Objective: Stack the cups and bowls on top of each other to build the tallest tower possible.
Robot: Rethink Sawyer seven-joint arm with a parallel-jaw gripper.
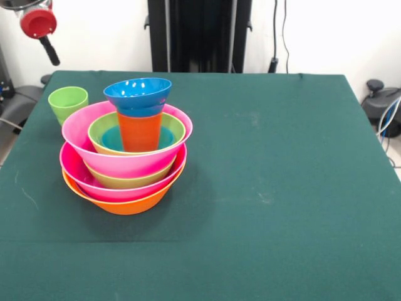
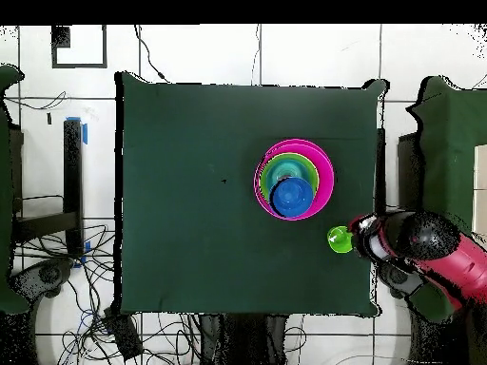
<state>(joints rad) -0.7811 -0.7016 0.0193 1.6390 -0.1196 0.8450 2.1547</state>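
Most of the green table (image 1: 282, 188) beside the tower (image 1: 128, 157) is open, we see, but we cannot tell how the gripper (image 2: 366, 238) by the green cup (image 1: 67, 102) stands.

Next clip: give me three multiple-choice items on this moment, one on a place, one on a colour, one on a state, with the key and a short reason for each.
1. Where is the light green cup?
A. On the cloth beside the tower
B. Inside the top bowl
C. On the floor

2. What colour is the bowl topping the tower?
A. Purple
B. Blue
C. Pink

3. How does the orange-red cup stand?
A. On its side
B. Upside down on the cloth
C. Upright in the nested bowls

Key: 1 A, it sits alone on the table behind the pile. 2 B, blue rim and wall show. 3 C, its base sits inside the green bowl.
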